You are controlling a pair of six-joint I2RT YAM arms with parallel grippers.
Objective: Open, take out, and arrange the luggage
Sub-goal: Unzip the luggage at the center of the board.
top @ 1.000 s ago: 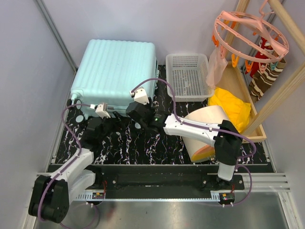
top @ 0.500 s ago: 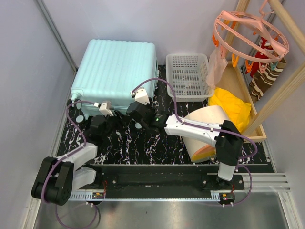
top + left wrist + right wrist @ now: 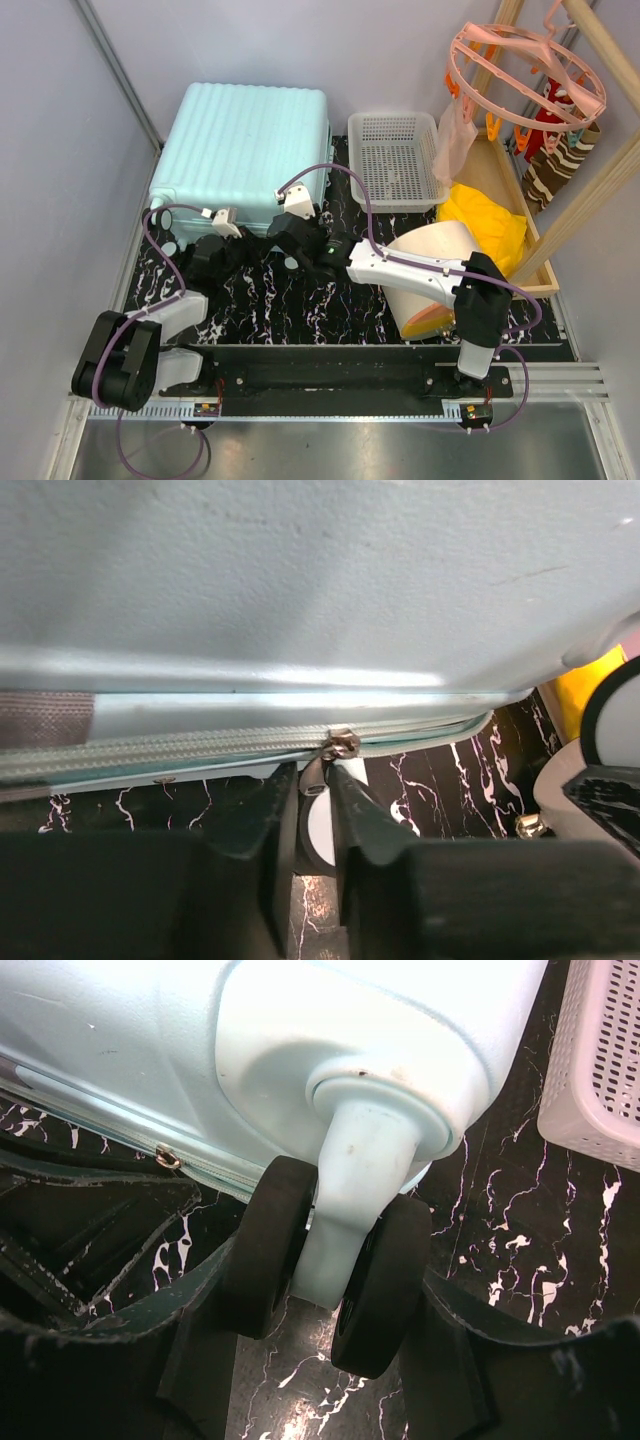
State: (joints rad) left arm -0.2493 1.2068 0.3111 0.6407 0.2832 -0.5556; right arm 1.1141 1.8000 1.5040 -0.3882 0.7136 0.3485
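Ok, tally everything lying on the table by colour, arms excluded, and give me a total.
Mint-blue: 1, the luggage
White: 1, the mesh basket
Yellow: 1, the yellow bundle
Cream with an orange end: 1, the cylinder
Light brown: 1, the wooden rack
Total: 5

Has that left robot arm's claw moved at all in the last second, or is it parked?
Yes. In the overhead view the left gripper has slid right along the near edge of the luggage, closer to the right gripper, following the zipper.
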